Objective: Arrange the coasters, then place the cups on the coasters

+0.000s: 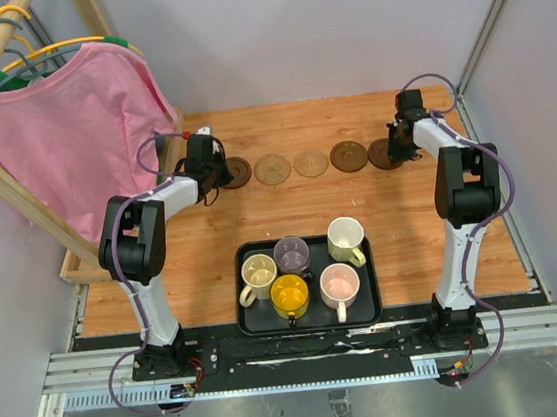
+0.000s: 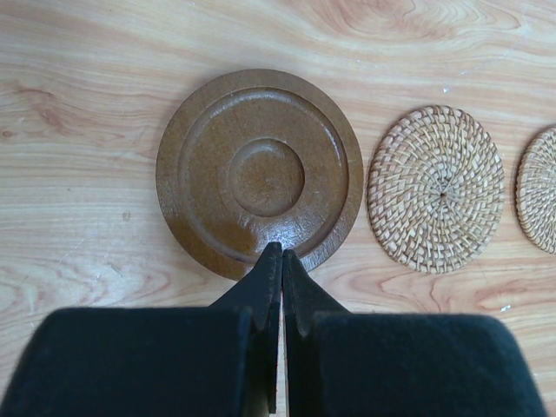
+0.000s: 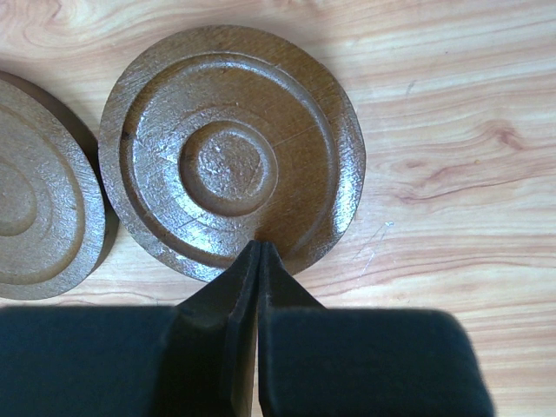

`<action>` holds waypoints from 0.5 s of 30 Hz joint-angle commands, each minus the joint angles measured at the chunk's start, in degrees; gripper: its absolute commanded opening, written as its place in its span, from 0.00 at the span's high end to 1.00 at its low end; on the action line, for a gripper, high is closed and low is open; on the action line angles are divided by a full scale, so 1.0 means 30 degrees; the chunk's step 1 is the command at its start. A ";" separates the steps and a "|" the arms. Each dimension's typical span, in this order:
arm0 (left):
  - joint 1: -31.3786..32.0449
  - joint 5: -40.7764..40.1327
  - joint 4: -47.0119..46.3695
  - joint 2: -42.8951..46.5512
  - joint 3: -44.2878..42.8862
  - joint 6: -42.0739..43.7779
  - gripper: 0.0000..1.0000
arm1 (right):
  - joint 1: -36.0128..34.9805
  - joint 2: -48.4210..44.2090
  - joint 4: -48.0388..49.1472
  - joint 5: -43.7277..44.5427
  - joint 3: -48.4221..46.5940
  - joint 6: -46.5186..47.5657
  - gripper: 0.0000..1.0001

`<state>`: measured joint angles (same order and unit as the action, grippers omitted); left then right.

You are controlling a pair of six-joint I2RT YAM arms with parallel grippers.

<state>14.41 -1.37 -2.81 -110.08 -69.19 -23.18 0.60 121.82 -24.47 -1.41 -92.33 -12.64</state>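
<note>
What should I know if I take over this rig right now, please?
Left tool: shut, holding nothing, tips at the near rim of the left-end dark coaster.
Right tool: shut, holding nothing, tips at the near rim of the right-end dark coaster.
Coasters: all five in a row across the far side of the table.
Cups: all five in the black tray, none on a coaster.
Done: coasters laid out. Left: perhaps a final nudge, then move each cup onto a coaster.
</note>
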 commanded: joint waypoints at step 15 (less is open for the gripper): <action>-0.0037 -0.0082 -0.0177 0.0804 0.0178 0.0421 1.00 | 0.0064 0.1766 -0.0850 -0.0680 -0.3853 0.0116 0.99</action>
<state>14.41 -1.39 -2.79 -109.97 -68.66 -22.94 0.62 124.92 -27.29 -0.73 -99.44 -13.21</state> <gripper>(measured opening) 0.010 0.011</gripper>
